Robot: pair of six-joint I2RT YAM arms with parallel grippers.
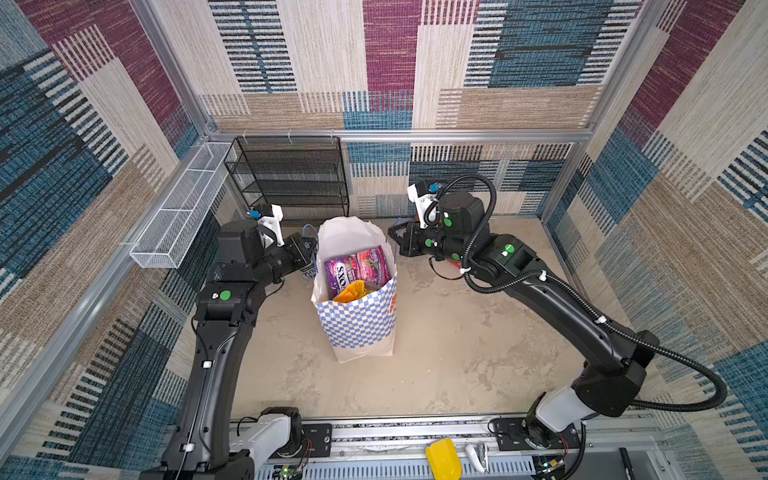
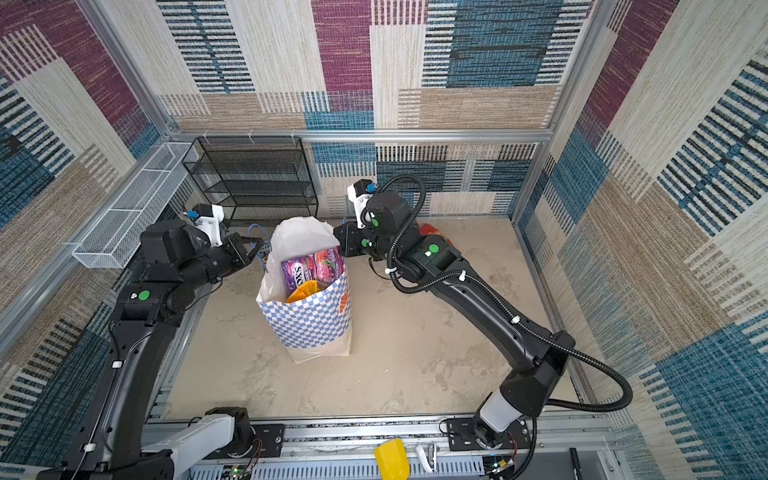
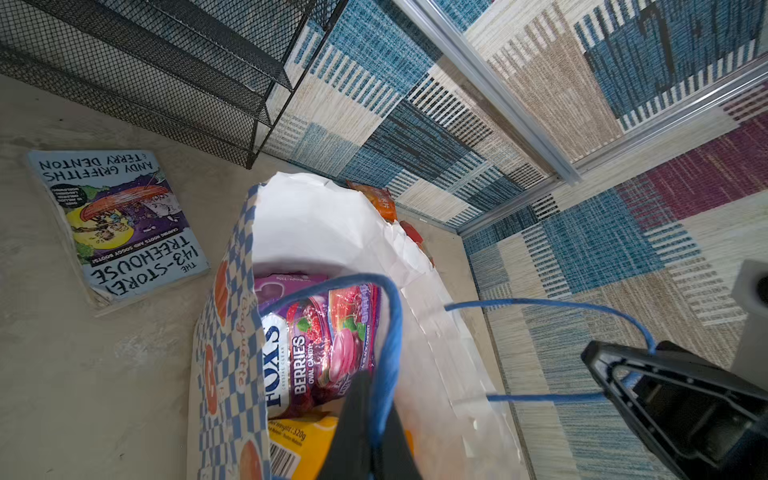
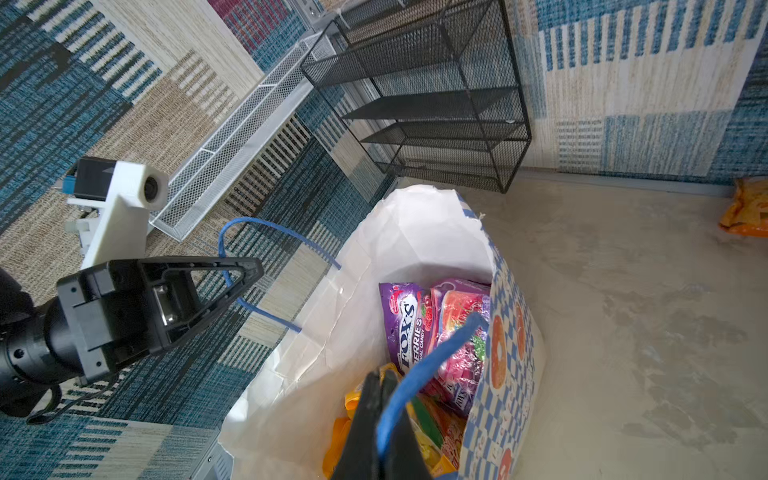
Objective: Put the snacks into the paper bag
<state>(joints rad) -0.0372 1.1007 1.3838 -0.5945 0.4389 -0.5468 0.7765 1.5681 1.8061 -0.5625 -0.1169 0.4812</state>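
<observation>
The paper bag (image 1: 357, 324) stands upright and open-mouthed in the middle of the bench (image 1: 457, 353). The left gripper (image 1: 309, 246), at the bag's left side, is clamped tight on the left cord handle (image 3: 390, 332). The right gripper (image 1: 394, 233), at the bag's right side, is pinched closed on the right cord handle (image 4: 432, 360). Inside the bag sit a purple Fox's Berries packet (image 1: 338, 277), a pink packet (image 1: 372, 262) just beside it, and a yellow packet (image 1: 351, 291) at the near side. An orange packet (image 4: 744, 208) lies on the bench at the far right, outside the bag. A Treehouse book (image 3: 120, 224) lies flat on the bench to the bag's left.
</observation>
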